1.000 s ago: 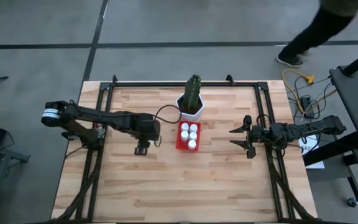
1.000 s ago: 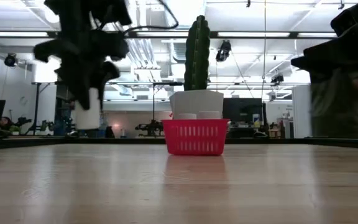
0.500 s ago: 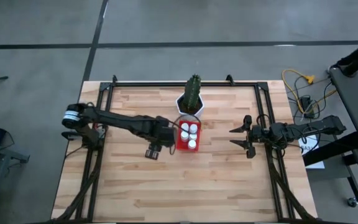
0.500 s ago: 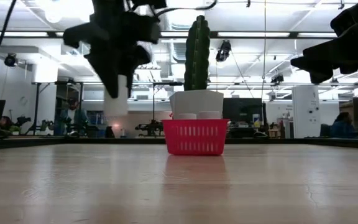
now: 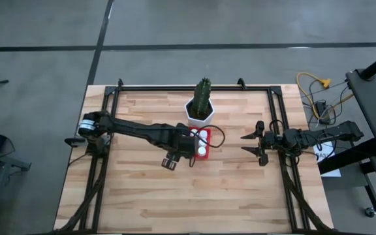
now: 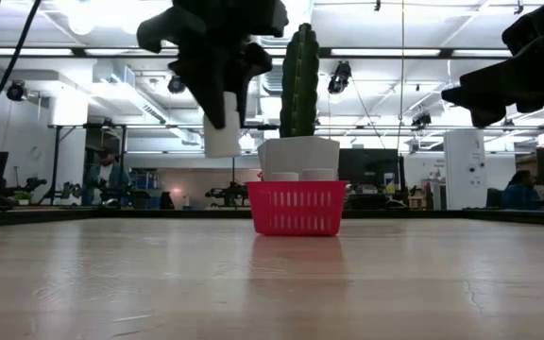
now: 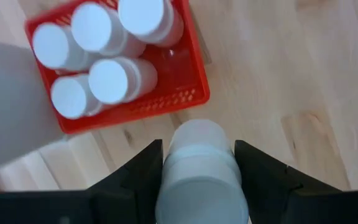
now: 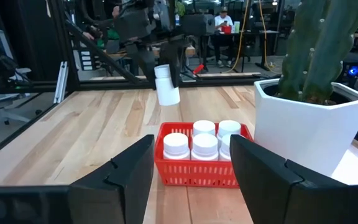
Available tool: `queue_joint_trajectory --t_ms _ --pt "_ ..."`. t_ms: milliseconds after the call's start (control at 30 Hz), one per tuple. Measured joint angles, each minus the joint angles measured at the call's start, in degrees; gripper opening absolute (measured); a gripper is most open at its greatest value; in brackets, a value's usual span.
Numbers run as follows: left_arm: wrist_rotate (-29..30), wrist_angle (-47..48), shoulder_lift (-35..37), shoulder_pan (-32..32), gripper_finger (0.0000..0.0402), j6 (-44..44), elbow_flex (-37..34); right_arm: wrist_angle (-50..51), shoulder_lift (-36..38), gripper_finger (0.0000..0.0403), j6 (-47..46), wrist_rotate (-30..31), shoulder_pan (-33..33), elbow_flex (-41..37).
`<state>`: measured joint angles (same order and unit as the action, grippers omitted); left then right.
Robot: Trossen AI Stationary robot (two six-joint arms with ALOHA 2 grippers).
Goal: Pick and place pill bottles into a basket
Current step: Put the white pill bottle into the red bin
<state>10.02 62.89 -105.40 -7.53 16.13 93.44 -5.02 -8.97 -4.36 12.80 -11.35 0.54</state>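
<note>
Left claw [image 7: 197, 186] grips last pill bottle [image 7: 201, 168] above table just left of basket, 5 bottles inside. Right claw [image 5: 252, 143] waits wide, well off basket.

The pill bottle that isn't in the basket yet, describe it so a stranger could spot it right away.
Find the cactus pot on the wooden table, then the red basket in front of it. The pill bottle is held in the air by the left gripper, not packed in with the other bottles.

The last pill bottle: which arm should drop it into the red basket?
Left. Its gripper already holds the bottle above the table beside the basket; the right gripper waits off to the side, open.
</note>
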Motion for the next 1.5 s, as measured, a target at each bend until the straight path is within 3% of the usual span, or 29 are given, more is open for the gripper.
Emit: queue_joint_trajectory --t_ms 733,1233,1500 --pt "-0.17 -4.43 -1.68 0.38 0.0159 4.8 3.02 -0.03 -0.22 0.0201 -0.12 0.71 0.0 0.0" --pt "-0.74 -2.06 -12.25 0.7 0.0159 8.01 13.55 -0.48 -1.18 0.0201 -0.15 0.9 0.0 0.07" --pt "-0.23 -1.78 -12.59 0.83 0.0159 8.29 13.06 -0.33 -1.33 0.0201 0.02 0.87 0.01 0.07"
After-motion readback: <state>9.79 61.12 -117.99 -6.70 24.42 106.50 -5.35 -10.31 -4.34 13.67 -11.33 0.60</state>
